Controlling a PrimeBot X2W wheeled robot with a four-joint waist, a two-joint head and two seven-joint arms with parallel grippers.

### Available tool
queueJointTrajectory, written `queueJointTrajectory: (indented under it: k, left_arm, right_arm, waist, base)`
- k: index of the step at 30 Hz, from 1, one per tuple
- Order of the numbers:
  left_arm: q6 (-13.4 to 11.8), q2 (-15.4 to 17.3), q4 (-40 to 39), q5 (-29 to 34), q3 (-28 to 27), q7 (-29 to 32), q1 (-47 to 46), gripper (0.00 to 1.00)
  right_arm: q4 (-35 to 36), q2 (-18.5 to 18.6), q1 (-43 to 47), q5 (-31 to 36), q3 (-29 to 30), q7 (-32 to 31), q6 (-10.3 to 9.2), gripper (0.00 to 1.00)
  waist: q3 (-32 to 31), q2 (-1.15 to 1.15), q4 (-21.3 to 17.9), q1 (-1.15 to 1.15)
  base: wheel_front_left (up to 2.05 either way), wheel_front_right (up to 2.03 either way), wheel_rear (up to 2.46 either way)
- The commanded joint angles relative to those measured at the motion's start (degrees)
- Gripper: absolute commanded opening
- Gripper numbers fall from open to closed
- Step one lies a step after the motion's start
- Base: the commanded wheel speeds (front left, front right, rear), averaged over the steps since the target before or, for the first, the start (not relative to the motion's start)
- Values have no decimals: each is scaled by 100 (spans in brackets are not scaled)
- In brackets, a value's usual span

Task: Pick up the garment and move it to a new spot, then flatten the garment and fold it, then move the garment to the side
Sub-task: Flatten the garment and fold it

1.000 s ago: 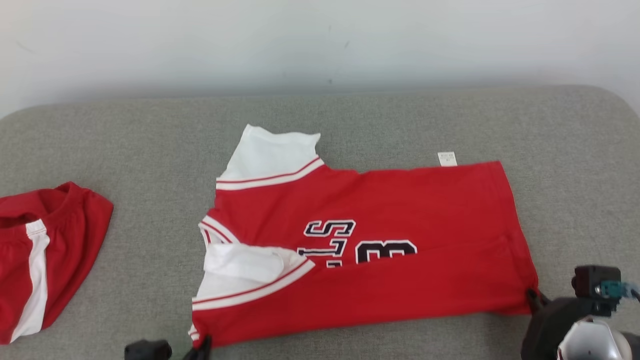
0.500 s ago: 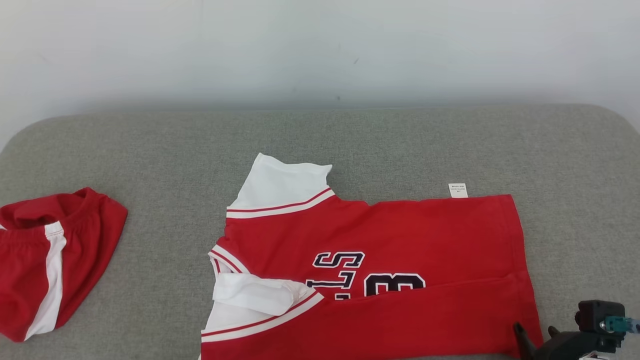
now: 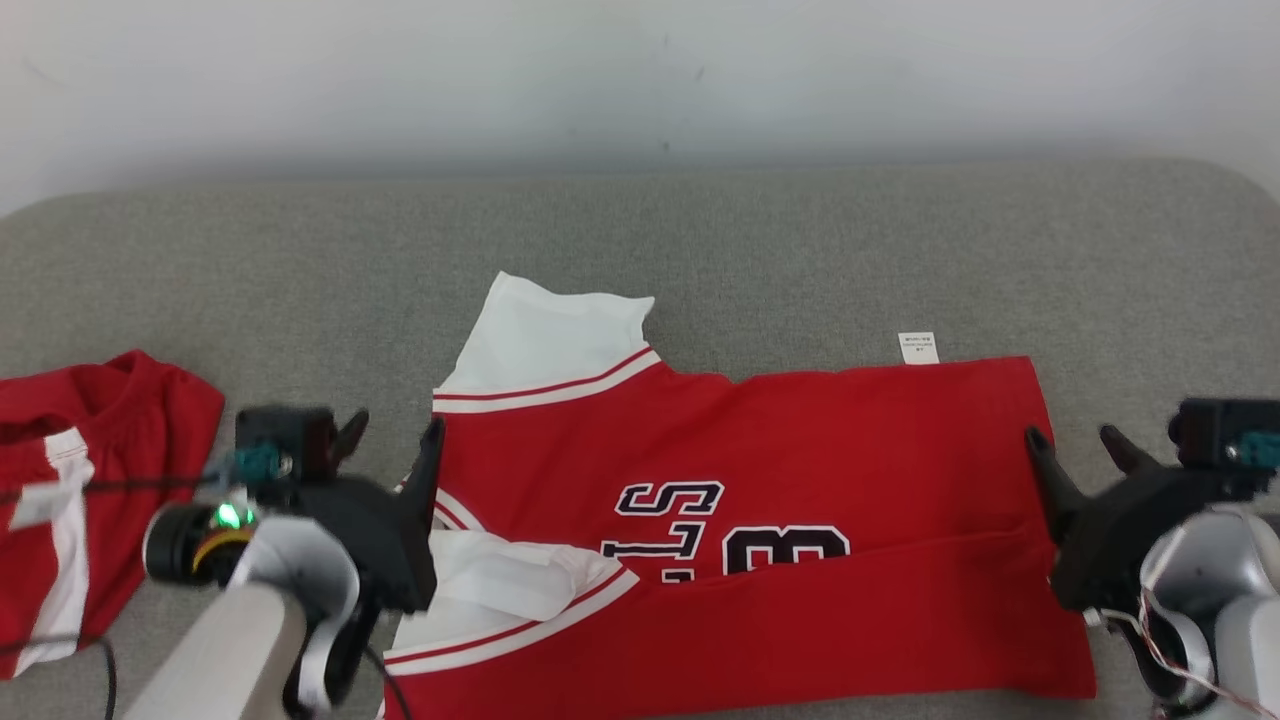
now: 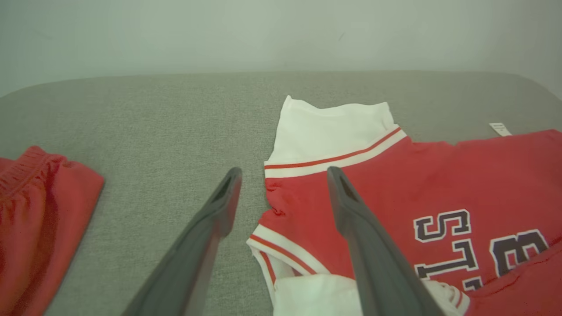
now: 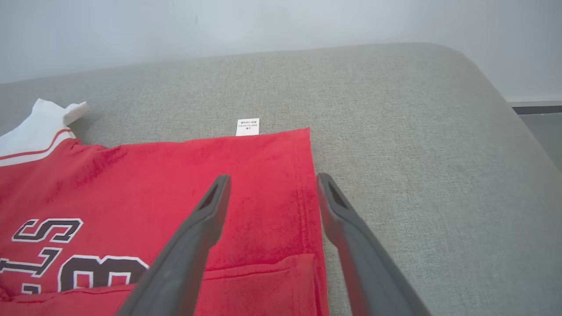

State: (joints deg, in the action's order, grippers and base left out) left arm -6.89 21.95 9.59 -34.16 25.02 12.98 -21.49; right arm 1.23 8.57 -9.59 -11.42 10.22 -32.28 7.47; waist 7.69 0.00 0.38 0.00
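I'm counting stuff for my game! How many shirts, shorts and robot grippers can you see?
Shirts: 1, the red jersey
Shorts: 1, the red shorts
Grippers: 2, the left gripper and the right gripper, both open
Total: 4

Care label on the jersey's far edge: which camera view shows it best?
Right wrist view: the care label sits largest and central, print lines visible. Head view shows it small; left wrist view, tiny near its edge.
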Motion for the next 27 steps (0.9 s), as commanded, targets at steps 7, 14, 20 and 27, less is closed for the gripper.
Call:
queueJointTrajectory:
  k: [7,14,20,27]
  left_arm:
    - [110,-280,1572,326,27,250,-2222,100]
    - [441,-135,2399,358,46,453,-3164,100]
    - [453,-19,2662,381,60,637,-3529,100]
    - [330,105,2786,512,161,801,-3548,100]
  right_arm:
    - [-449,190,-1675,-184,-911,170,7,100]
    - [-702,151,-2495,-316,-1416,476,7,100]
    - [-844,254,-2495,-354,-1415,655,7,100]
    - [-959,354,-2372,-337,-1350,710,7,100]
  waist:
    - [1398,0,-630,0]
    - [2028,0,-1043,0]
    - [2199,0,-1139,0]
    - [2108,0,-1123,0]
  base:
    - [0,0,0]
    - [0,0,0]
    - [0,0,0]
    - [0,0,0]
